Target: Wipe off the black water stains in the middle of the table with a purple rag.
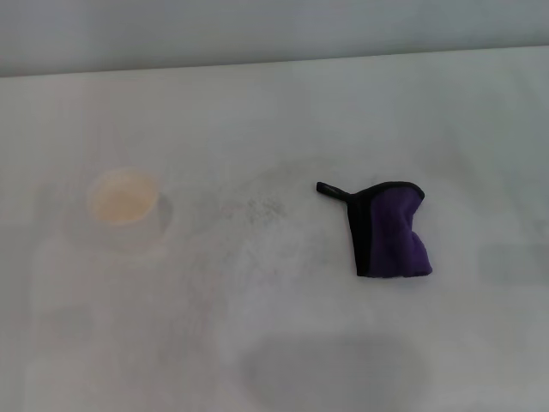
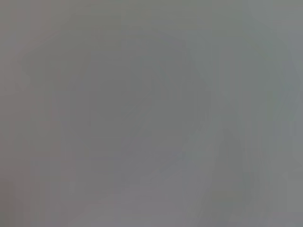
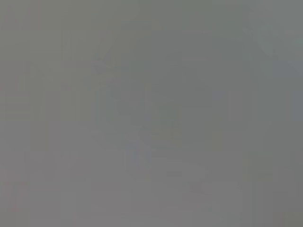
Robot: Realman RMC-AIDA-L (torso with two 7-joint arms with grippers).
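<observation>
A broad white table point(image 1: 283, 343) is seen from the head view, with a grey wall behind its far edge. A small folded purple rag point(image 1: 393, 232) lies flat on the table, right of centre; black edging runs along its left side, and a thin black loop points left from its upper corner. A faint grey speckled smudge point(image 1: 253, 209) is seen just left of the loop. A pale paper cup point(image 1: 124, 204) stands well apart on the left. No dark blot can be made out for certain. Neither gripper is shown, so the jaws' state cannot be told and nothing can be placed relative to them. Both wrist views give only plain grey.
</observation>
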